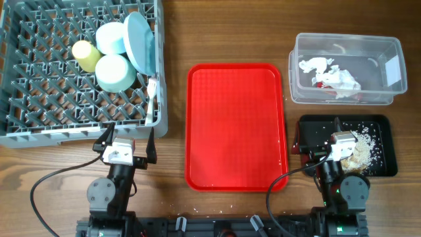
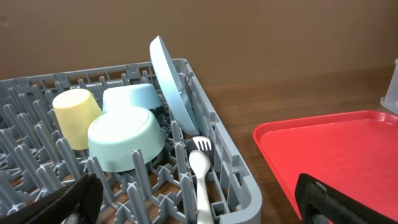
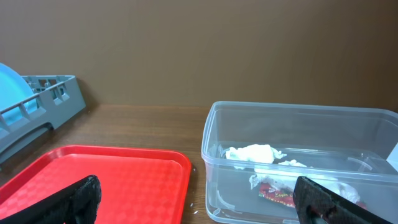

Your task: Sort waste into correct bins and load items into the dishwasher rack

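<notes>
The grey dishwasher rack [image 1: 39, 125] [image 2: 230, 155] holds the pale blue plate [image 1: 141, 41] [image 2: 171, 87] on edge, a pale blue bowl [image 1: 110, 37] [image 2: 127, 98], a pale green bowl [image 1: 115, 72] [image 2: 124, 140], the yellow cup [image 1: 85, 54] [image 2: 74, 115], and the white fork [image 2: 200, 144] and spoon [image 2: 200, 180]. The clear tub [image 1: 388, 46] [image 3: 214, 162] holds white napkins [image 1: 329, 72] [image 3: 255, 152] and the red-and-white wrapper [image 3: 277, 194]. The black tray [image 1: 316, 128] holds beige scraps [image 1: 365, 148]. My left gripper [image 1: 126, 141] [image 2: 199, 208] is open and empty before the rack. My right gripper [image 1: 329, 146] [image 3: 199, 202] is open and empty over the black tray.
The flat red serving tray [image 1: 235, 125] [image 2: 336, 143] [image 3: 106, 180] lies between the rack and the bins with nothing on it. A few crumbs lie on the wooden table beside its right edge. Cables run along the front edge.
</notes>
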Available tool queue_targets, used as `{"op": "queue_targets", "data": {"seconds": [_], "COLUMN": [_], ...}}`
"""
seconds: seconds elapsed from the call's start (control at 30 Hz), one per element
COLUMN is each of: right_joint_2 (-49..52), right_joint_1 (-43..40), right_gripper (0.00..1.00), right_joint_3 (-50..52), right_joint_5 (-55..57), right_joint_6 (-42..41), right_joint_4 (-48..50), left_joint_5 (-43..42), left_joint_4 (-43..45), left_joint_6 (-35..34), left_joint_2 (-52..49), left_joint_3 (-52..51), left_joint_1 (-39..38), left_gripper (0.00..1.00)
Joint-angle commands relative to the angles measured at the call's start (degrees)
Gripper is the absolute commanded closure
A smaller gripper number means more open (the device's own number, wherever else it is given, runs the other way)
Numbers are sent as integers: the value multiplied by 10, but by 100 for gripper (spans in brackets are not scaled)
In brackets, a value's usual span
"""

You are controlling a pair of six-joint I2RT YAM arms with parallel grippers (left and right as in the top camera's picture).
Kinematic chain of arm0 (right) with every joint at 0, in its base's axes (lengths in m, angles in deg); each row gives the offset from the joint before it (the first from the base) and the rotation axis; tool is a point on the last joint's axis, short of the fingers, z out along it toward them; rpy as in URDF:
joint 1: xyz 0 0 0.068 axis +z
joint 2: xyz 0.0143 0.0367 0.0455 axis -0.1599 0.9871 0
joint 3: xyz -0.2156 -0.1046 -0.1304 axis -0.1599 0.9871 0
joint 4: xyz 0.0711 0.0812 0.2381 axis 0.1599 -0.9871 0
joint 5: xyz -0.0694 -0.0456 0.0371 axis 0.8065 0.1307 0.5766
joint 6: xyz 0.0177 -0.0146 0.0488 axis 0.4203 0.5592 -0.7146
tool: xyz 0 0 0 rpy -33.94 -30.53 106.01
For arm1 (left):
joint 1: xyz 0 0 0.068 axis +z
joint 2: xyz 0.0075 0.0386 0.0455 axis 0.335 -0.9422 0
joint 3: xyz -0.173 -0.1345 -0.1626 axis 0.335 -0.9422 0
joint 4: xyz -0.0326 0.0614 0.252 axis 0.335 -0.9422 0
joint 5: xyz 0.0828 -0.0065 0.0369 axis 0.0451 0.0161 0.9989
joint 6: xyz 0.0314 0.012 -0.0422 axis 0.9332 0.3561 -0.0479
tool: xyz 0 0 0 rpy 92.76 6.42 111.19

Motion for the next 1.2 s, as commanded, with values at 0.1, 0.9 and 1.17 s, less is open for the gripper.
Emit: {"op": "queue_targets", "data": {"seconds": [0.1,0.9,1.17], "right_joint_2": [-2,-2,-2], "right_joint_1": [-3,-3,-3], "right_gripper": [0,0,0], "right_joint_3": [1,1,1], "right_joint_5": [8,8,8], "right_joint_6": [7,7,7], "right_joint_4": [3,3,3], "left_joint_5": [-3,-3,-3], "left_joint_4": [1,1,1], "left_joint_6": [-20,-19,-19], "left_joint_2": [6,5,5], "left_joint_3": [-5,-5,-5], "left_joint_1": [15,17,17], "left_gripper": [0,0,0]}}
